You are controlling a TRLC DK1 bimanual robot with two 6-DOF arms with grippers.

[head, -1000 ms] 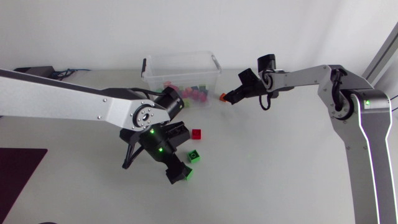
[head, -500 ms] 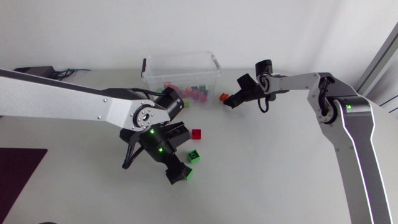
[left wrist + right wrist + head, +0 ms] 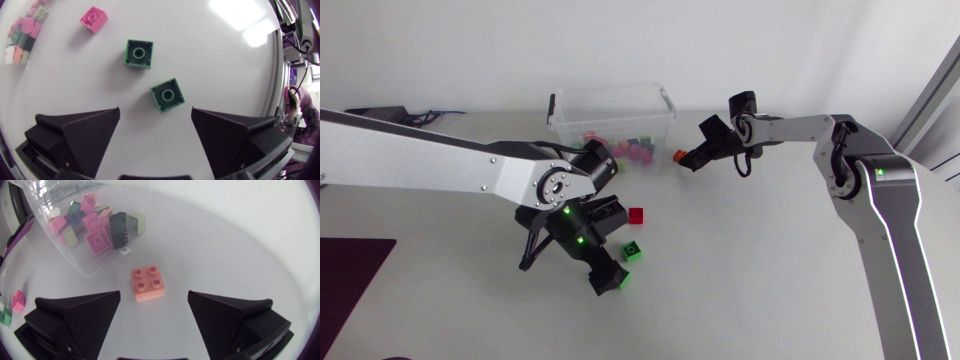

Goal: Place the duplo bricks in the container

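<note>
A clear plastic container point(image 3: 610, 112) at the back of the table holds several coloured duplo bricks point(image 3: 632, 150). An orange brick point(image 3: 679, 155) lies just outside its right corner; my right gripper point(image 3: 693, 157) hovers over it, open, its fingers either side of the orange brick point(image 3: 146, 283) without touching. My left gripper point(image 3: 608, 276) is open above a green brick point(image 3: 167, 94), which lies just ahead of its fingers. Beyond that one are a second green brick point(image 3: 138, 52) and a red brick point(image 3: 637, 214).
The container's point(image 3: 75, 255) clear wall stands just beyond the orange brick in the right wrist view. A dark mat point(image 3: 350, 265) lies at the table's left edge. Open tabletop spreads to the front and right.
My right gripper has shifted slightly left, closer over the orange brick, and its arm has swung in. My left arm has barely moved.
</note>
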